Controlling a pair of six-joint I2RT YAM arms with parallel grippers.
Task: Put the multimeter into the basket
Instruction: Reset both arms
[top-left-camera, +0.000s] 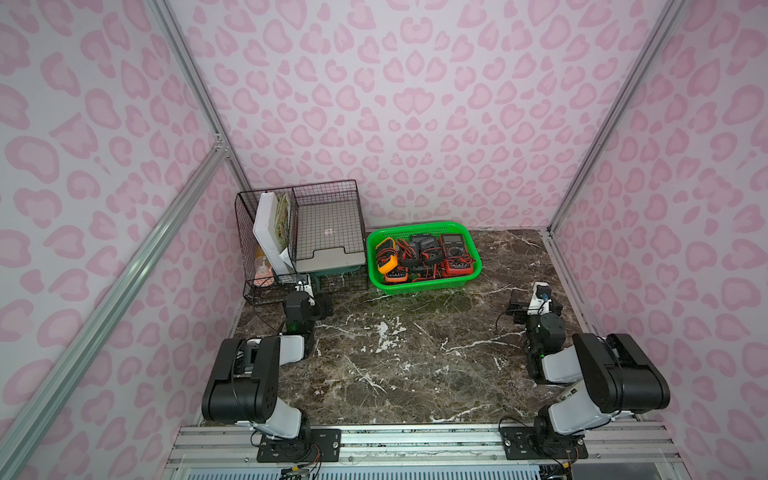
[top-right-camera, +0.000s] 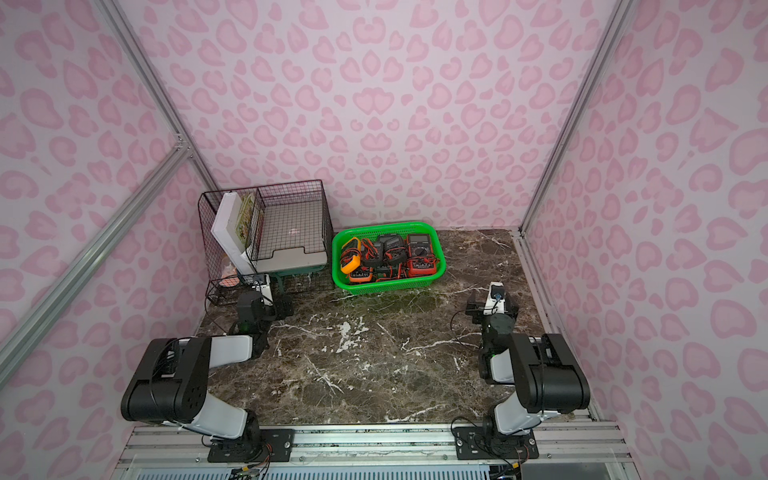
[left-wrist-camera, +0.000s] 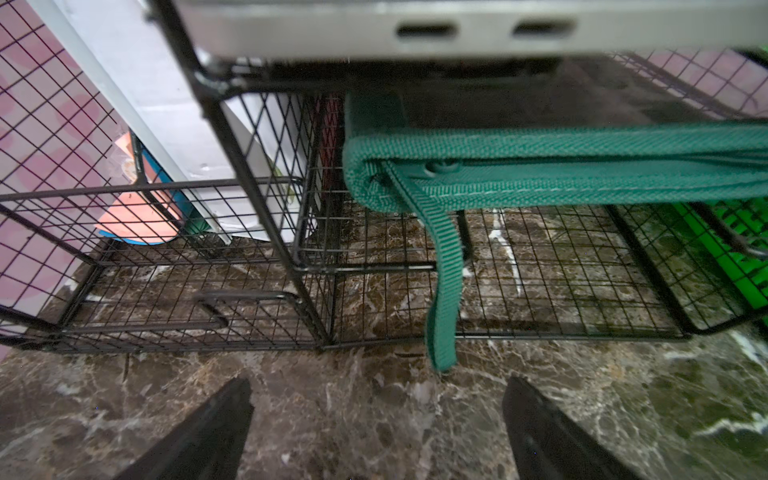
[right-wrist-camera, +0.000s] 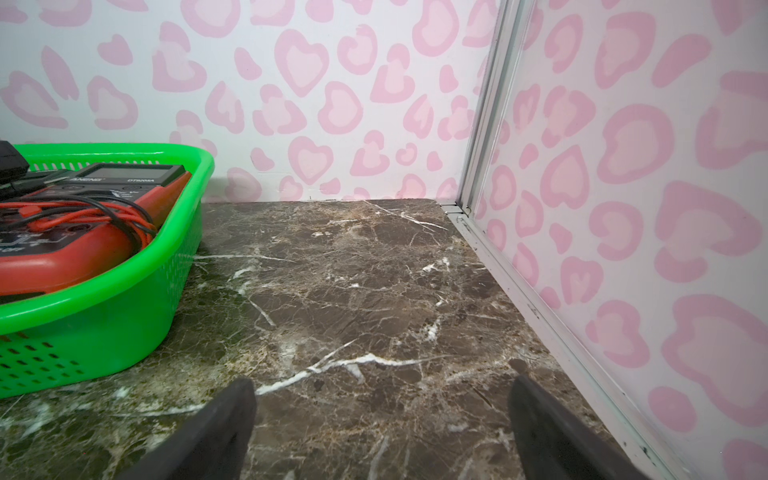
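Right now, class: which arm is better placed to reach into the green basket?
Probably the right. The right gripper is open, empty, over bare table with the basket close beside it. The left gripper, also open, faces the black wire rack.

The left arm (top-left-camera: 249, 374) and right arm (top-left-camera: 602, 370) sit folded low at either side, elbows raised. The left gripper (left-wrist-camera: 378, 386) and right gripper (right-wrist-camera: 382, 384) point forward, jaws spread wide, holding nothing.
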